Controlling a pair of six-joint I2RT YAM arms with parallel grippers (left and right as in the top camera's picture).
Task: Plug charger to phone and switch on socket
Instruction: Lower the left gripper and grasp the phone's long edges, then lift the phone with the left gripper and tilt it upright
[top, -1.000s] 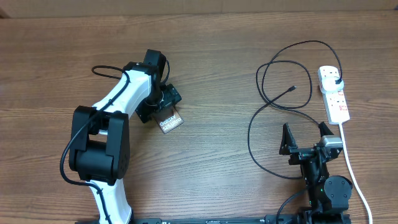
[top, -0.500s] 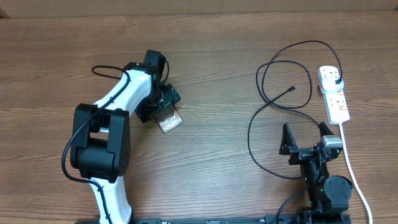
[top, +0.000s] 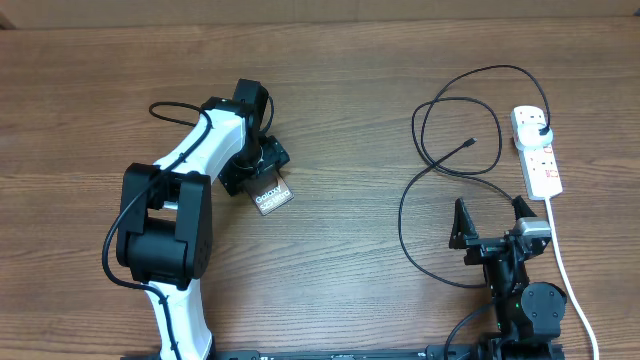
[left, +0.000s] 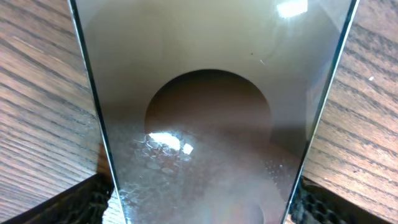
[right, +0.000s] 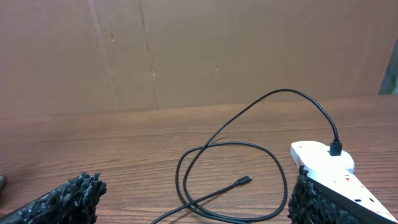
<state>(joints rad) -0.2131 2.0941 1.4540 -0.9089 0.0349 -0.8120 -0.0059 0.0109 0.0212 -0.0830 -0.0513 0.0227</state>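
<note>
The phone (top: 273, 197), a grey-brown slab with white "Galaxy" lettering, lies on the table left of centre. My left gripper (top: 259, 173) is closing on its far end. In the left wrist view the phone (left: 211, 93) fills the gap between the two fingers (left: 205, 208). The black charger cable lies in loops at the right, its small plug tip (top: 469, 144) free on the table and its black plug (top: 541, 128) in the white socket strip (top: 540, 160). My right gripper (top: 490, 218) is open and empty, near the table's front edge below the loops. The right wrist view shows the tip (right: 243, 181) and the socket (right: 320, 163).
The socket's white cord (top: 566, 275) runs down the right side past my right arm. A brown cardboard wall (right: 186, 56) stands behind the table. Bare wood lies between the phone and the cable loops.
My left arm and the phone have barely moved. The right arm, cable and socket have not moved.
</note>
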